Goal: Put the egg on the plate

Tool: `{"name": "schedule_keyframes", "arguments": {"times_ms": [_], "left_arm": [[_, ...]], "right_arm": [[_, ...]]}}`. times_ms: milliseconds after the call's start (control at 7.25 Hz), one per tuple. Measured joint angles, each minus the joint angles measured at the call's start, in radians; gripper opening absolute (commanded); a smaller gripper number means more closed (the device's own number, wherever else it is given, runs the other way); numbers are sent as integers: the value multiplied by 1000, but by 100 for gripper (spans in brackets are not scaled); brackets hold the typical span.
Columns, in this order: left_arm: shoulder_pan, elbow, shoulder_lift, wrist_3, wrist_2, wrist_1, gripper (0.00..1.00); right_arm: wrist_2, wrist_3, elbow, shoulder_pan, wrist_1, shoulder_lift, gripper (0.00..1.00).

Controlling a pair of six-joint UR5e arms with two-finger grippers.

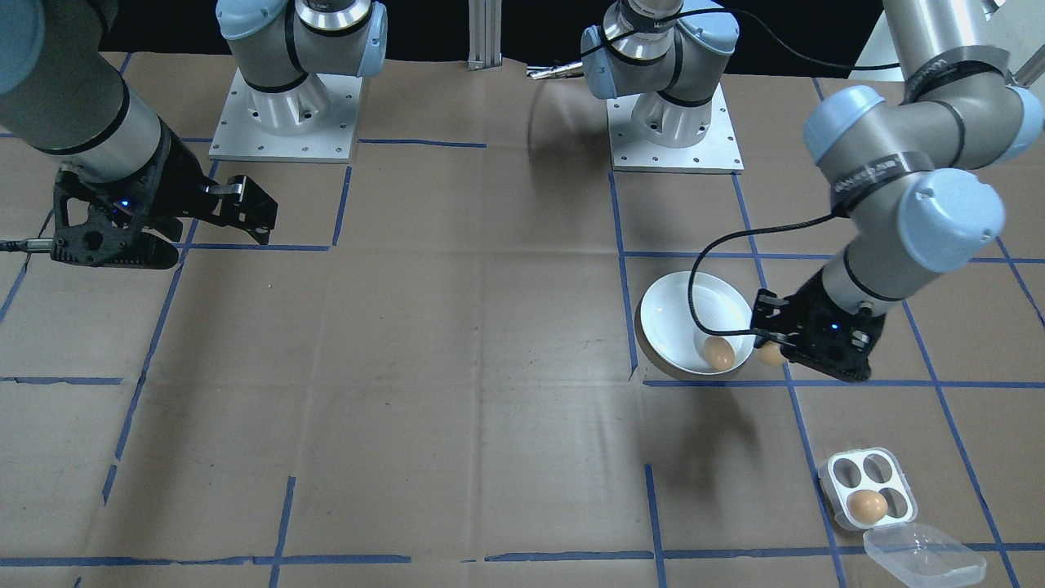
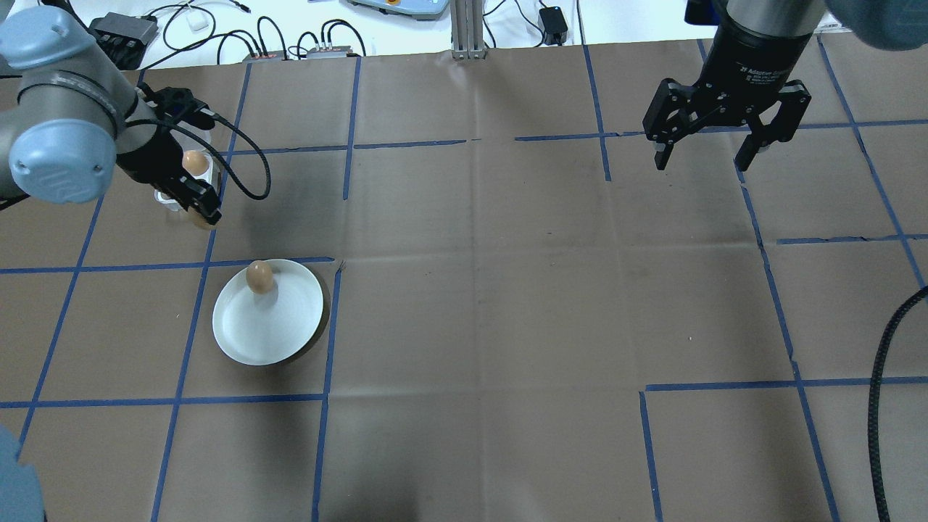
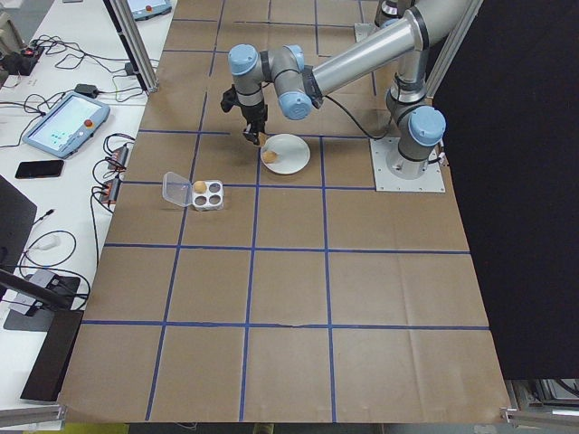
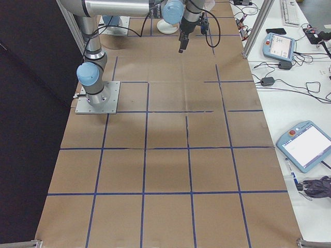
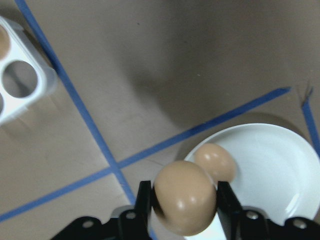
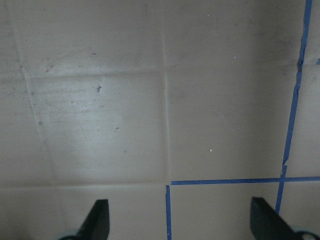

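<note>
While the left gripper (image 5: pixel 184 200) hangs just off the near edge of the plate (image 5: pixel 280 165), it has a brown egg (image 5: pixel 184 204) pinched between its two fingers (image 5: pixel 143 202), the shell filling the gap from pad to pad. In the overhead view that same gripper (image 2: pixel 201 210) sits above bare paper between the clear egg tray (image 2: pixel 170 196) and the plate (image 2: pixel 268 333), and the held egg (image 2: pixel 197 220) peeks out under the black fingertips. The tray (image 1: pixel 865 488) has four holes; one brown egg (image 1: pixel 867 506) stands in one of them, the other three show empty, and its clear lid (image 1: pixel 924 555) lies open beside it.

Next over, the white plate (image 1: pixel 678 314) rests on the brown paper inside a square of blue tape lines (image 2: pixel 330 326). A second egg (image 2: pixel 259 277) already lies on it, close to the rim nearest the tray; from the wrist camera this egg (image 5: pixel 216 162) shows just behind the held one.

Far across the table the right gripper (image 2: pixel 710 156) hovers with its fingers (image 2: pixel 661 148) spread wide and nothing between them, only paper and tape beneath in its own camera. White lettering runs around its black collar (image 2: pixel 757 72); it is too small for me to read with confidence. The left arm (image 1: pixel 890 175) carries dark printed bands, also illegible.
</note>
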Motion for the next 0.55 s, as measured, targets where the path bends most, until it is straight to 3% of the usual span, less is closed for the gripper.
{"name": "schedule_keyframes", "arguments": {"times_ms": [276,414,552], "left_arm": [[-35,-98,18,-155,-2,27,28],[-37,-133,20,-180,0,56,48],[-37,-160,19,-191,1,87,99]], "right_arm": [[0,0,0,0,0,0,100],[0,0,0,0,0,-1,100],[0,0,0,0,0,-1,100]]}}
